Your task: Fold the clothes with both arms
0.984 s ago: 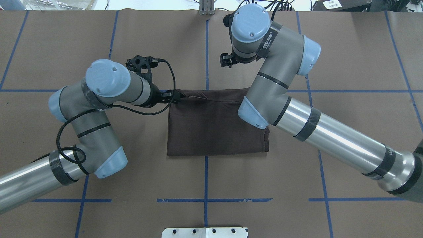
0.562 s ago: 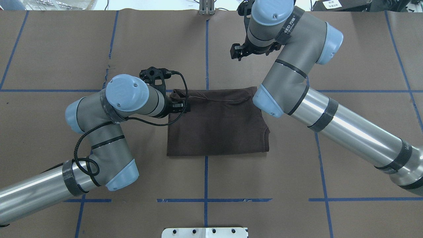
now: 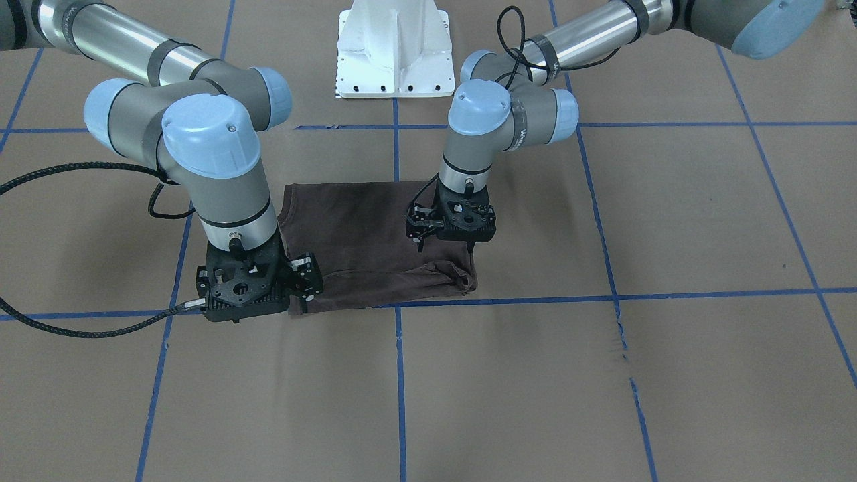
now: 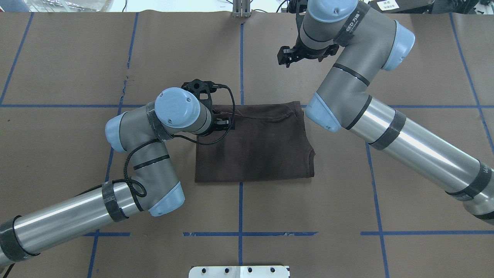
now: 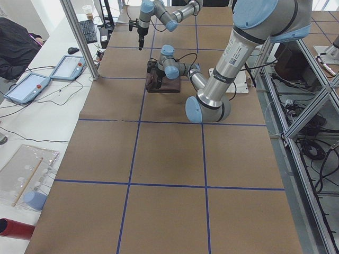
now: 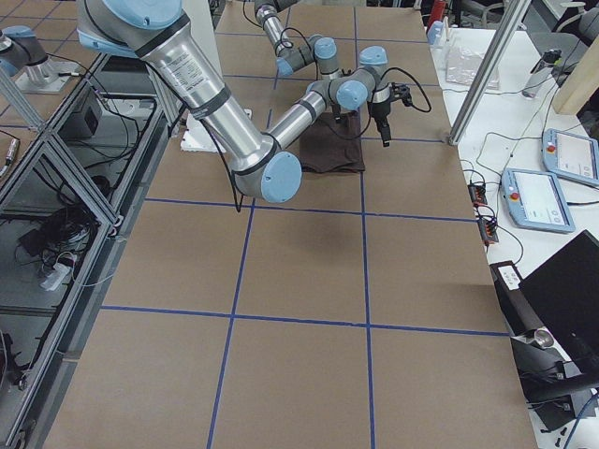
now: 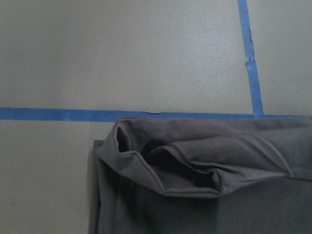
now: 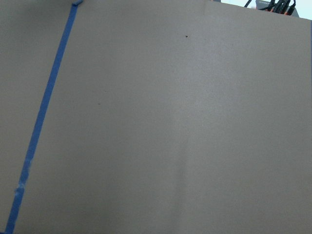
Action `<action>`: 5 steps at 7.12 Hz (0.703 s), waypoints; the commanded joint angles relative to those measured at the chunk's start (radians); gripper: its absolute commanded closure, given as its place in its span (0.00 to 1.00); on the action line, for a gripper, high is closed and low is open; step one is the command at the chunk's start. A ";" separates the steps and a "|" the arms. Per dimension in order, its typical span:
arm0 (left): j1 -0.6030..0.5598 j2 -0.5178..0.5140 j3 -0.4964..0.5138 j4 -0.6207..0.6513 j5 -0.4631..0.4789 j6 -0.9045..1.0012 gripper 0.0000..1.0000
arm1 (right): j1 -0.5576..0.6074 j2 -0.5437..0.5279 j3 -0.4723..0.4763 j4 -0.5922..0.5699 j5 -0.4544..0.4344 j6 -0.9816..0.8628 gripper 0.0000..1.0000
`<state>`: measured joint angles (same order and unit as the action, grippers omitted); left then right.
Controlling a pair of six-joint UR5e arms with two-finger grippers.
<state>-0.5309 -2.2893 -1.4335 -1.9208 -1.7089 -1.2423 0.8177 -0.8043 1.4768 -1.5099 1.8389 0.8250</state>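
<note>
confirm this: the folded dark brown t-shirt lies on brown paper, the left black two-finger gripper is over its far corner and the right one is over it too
Not quite. The right black two-finger gripper hangs over bare brown paper, beyond the far edge of the folded dark brown T-shirt, as the overhead view shows. The rest holds.

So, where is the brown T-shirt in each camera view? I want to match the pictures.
Front-facing: T-shirt at centre, slightly left.
Overhead: T-shirt at centre.
Exterior left: T-shirt small, upper middle.
Exterior right: T-shirt small, upper middle.
Left wrist: T-shirt fills the lower half.
Right wrist: not in view.
Shared landmark: the blue tape line along the T-shirt's edge farthest from the robot.
</note>
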 commanded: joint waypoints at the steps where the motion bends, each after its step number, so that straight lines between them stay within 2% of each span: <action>1: -0.007 -0.009 0.031 -0.003 0.024 0.006 0.00 | 0.001 -0.007 0.000 0.004 0.002 -0.001 0.00; 5: -0.112 -0.071 0.192 -0.015 0.023 0.029 0.00 | 0.001 -0.019 0.000 0.007 0.008 -0.001 0.00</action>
<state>-0.6099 -2.3439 -1.2917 -1.9319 -1.6860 -1.2300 0.8191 -0.8229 1.4772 -1.5034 1.8454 0.8238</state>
